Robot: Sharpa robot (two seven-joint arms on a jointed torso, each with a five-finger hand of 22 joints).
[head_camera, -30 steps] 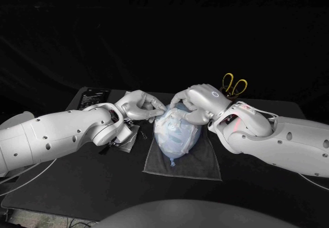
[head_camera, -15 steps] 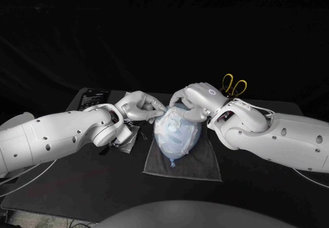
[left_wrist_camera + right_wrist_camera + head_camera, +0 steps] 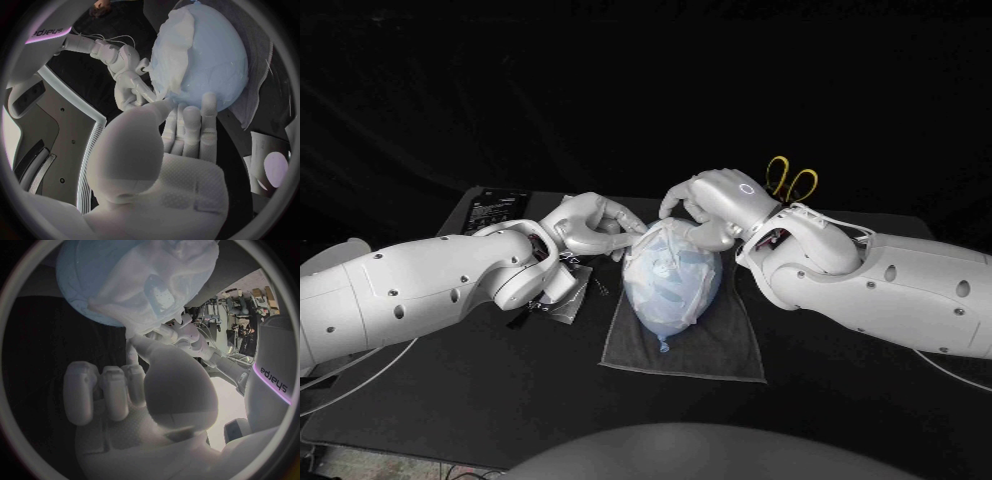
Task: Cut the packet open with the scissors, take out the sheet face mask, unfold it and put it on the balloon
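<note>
A pale blue balloon (image 3: pixel 672 285) lies on a grey cloth (image 3: pixel 689 348) at the table's middle. The white sheet mask (image 3: pixel 664 250) is draped over its far end, and shows in the wrist views too (image 3: pixel 178 40) (image 3: pixel 147 277). My left hand (image 3: pixel 596 228) is at the balloon's left side, thumb and fingers (image 3: pixel 187 125) pinching the mask's edge. Over the balloon's far end my right hand (image 3: pixel 714 210) pinches the mask's top edge, which rises to a small peak. The yellow-handled scissors (image 3: pixel 793 182) stand behind the right wrist. The cut packet (image 3: pixel 567 298) lies under my left forearm.
A black flat box (image 3: pixel 495 208) with white print lies at the back left of the table. Both forearms close in on the cloth from either side. Scraps of the packet (image 3: pixel 269 167) lie beside the cloth.
My right hand has shifted a little, still pinching the mask's far edge at the balloon. The left hand and the balloon have hardly moved.
</note>
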